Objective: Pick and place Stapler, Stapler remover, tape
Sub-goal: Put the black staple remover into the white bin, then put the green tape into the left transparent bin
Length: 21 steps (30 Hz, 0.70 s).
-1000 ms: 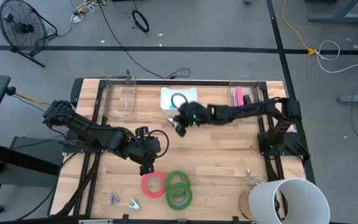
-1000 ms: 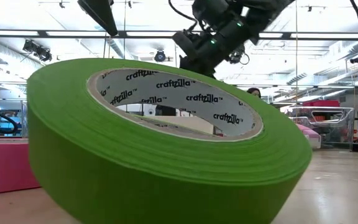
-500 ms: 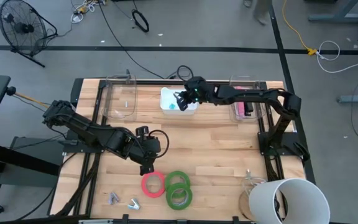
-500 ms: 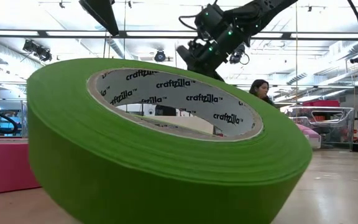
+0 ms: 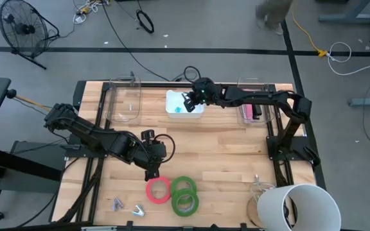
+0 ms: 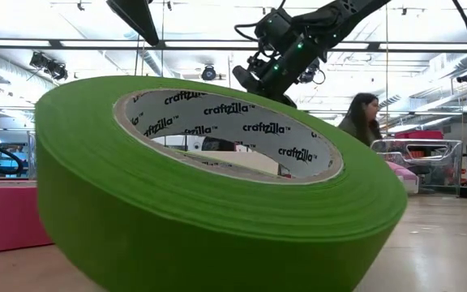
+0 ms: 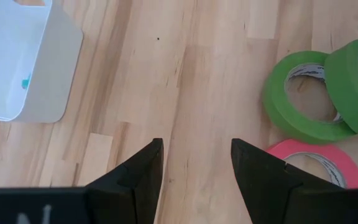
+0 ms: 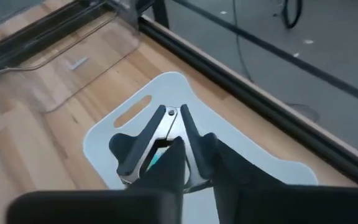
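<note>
The right end effector (image 8: 180, 134) grips a staple remover (image 8: 160, 140) over the white bin (image 8: 229, 162) below it; the left end effector (image 7: 194, 165) hangs open, tape rolls (image 7: 303, 99) just beside it on the worktop (image 7: 185, 68).

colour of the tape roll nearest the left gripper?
Red-pink roll, clearest in the high view.

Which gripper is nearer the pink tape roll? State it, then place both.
Left. The left gripper hovers just beside the pink tape roll, fingers open and empty. The right gripper is far across the table, over the white bin, holding a staple remover.
</note>
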### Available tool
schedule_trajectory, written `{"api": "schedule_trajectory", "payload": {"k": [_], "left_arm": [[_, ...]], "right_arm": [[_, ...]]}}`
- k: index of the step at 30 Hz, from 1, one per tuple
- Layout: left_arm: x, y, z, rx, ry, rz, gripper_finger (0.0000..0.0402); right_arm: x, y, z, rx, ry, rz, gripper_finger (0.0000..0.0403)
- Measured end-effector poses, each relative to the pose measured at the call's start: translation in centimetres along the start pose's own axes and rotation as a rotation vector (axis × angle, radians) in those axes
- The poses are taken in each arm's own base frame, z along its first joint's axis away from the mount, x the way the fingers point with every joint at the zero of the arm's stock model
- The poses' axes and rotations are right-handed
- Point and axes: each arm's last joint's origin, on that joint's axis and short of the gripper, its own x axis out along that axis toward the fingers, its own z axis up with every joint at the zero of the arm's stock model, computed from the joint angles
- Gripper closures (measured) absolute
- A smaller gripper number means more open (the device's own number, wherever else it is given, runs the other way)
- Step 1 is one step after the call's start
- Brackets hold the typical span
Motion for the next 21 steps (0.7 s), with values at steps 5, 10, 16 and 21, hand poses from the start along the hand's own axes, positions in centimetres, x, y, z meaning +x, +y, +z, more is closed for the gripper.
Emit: {"api": "schedule_trajectory", "payload": {"k": [5, 10, 16, 21], "left_arm": [[0.0, 0.0, 0.0, 0.0, 0.0, 0.0, 0.0209], [0.0, 0.0, 0.0, 0.0, -0.001, 0.0, 0.0209], [0.0, 0.0, 0.0, -0.001, -0.001, -0.001, 0.0209], [0.0, -0.1, 0.0, -0.001, 0.008, -0.017, 0.0209]], "right_arm": [[0.0, -0.1, 0.0, -0.011, -0.01, -0.033, 0.0268], [0.0, -0.1, 0.0, -0.012, -0.01, -0.031, 0.0232], [0.0, 0.1, 0.0, -0.014, -0.005, -0.017, 0.024], [-0.3, 1.4, -0.3, -0.008, 0.043, 0.186, 0.0256]]}}
